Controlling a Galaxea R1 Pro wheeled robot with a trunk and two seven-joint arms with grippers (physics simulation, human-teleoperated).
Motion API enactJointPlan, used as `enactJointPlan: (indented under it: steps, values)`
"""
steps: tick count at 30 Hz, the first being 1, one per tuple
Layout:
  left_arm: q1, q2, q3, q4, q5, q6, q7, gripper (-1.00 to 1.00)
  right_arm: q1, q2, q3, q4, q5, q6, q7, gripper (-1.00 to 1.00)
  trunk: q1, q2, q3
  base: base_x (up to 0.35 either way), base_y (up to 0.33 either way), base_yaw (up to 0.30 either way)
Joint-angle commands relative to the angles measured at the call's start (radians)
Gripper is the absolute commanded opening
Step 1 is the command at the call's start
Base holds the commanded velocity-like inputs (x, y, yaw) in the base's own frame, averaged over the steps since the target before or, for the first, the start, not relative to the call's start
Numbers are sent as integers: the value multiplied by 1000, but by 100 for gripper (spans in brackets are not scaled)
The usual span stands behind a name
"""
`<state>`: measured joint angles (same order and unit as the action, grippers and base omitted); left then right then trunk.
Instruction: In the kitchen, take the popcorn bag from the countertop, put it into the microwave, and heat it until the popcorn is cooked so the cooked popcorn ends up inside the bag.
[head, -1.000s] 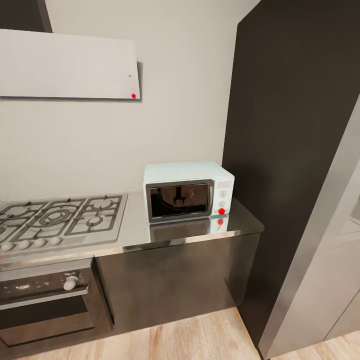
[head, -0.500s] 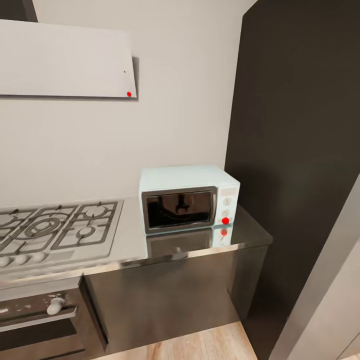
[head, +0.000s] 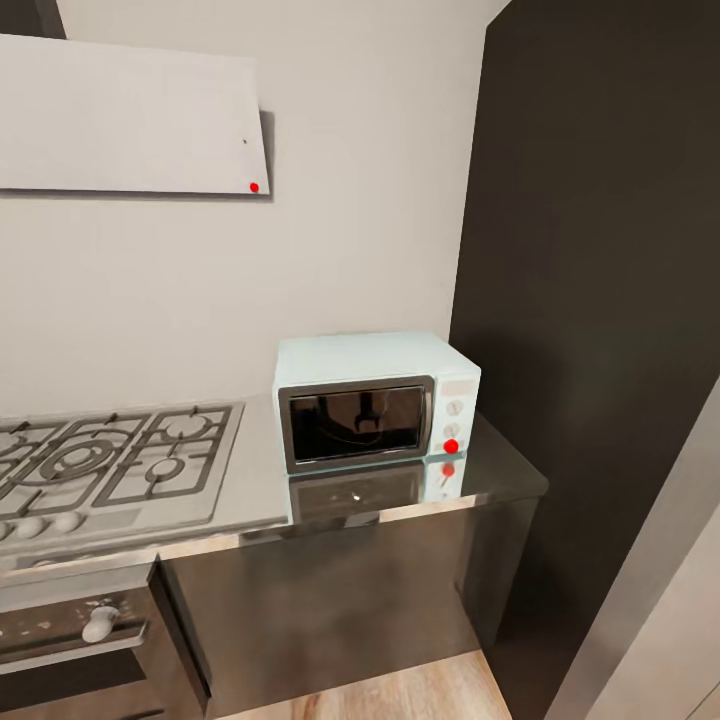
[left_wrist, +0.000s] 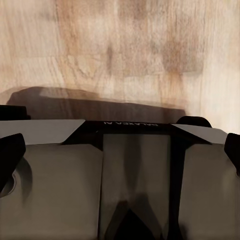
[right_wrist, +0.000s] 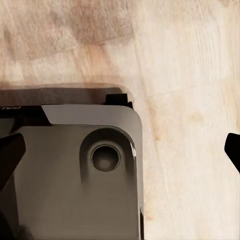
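The pale mint microwave (head: 372, 402) stands on the grey countertop (head: 258, 478) at its right end, against the wall. Its dark glass door is shut, and a red button (head: 451, 446) sits at its lower right. The popcorn bag is out of view. In the left wrist view my left gripper (left_wrist: 120, 155) hangs open over the robot's grey base (left_wrist: 55, 190) and the wooden floor (left_wrist: 125, 50), holding nothing. My right gripper (right_wrist: 122, 152) is open too, above the base's corner (right_wrist: 100, 160) and the floor.
A gas hob (head: 110, 465) lies left of the microwave, with a built-in black oven (head: 80, 635) below it and a white hood (head: 130, 120) above. A tall dark cabinet (head: 600, 300) walls the counter's right end. A grey panel (head: 660, 600) stands nearer right.
The head camera has moved nearer and turned a little right, so the microwave looks larger and the hob has slid left in the picture. No object has moved.
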<state>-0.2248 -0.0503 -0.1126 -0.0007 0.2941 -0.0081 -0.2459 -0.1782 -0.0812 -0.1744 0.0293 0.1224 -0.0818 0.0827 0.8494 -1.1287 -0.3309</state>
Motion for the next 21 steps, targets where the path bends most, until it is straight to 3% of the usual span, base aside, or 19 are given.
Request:
enactJointPlan:
  steps: [1,8,21]
  values:
    - [-1,0,-8,1,10,-1,-3,100,-1,0,-8,3,11,-6,1,100,0,-1,-1,0,0,0]
    - [-1,0,-8,1,11,-1,-3,100,-1,0,-7,3,10,-7,1,100,0,-1,-1,-19,-20,0]
    - [-1,1,-7,1,13,-1,-2,100,-1,-2,-7,3,10,-5,1,100,0,-1,-1,-127,-186,12]
